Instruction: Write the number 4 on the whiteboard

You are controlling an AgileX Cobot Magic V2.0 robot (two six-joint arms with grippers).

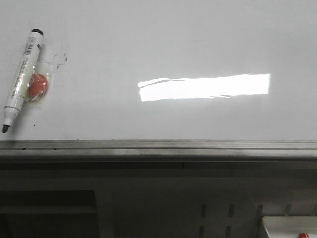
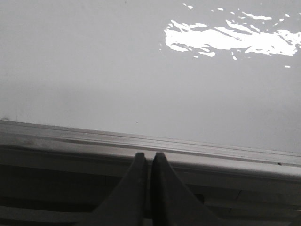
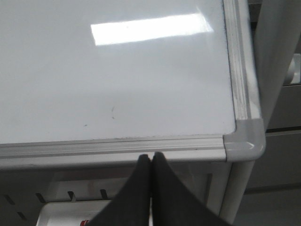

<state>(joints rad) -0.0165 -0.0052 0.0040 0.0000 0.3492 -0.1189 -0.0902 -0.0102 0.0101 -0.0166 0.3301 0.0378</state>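
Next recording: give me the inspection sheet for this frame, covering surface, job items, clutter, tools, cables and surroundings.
Surface: whiteboard lies flat, glossy, with a bright glare; a few faint specks, no 4 drawn.
Job's things: marker lies uncapped at the board's far left, tip toward the rail.
Clutter: orange-red object in clear wrap beside the marker, touching it.
Tools: left tool shut, empty; right tool shut, empty; both over the rail.
Cables: nothing seen.
Surroundings: dark frame below the rail.

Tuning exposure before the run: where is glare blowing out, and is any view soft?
Front view: a blown-out rectangular glare sits right of centre on the glossy white whiteboard; the white black-capped marker is slightly soft. Left wrist view: the glare is broken and speckled, and the dark left pincer is shadowed. Right wrist view: a cleaner glare strip, with sharp grey edge rail.
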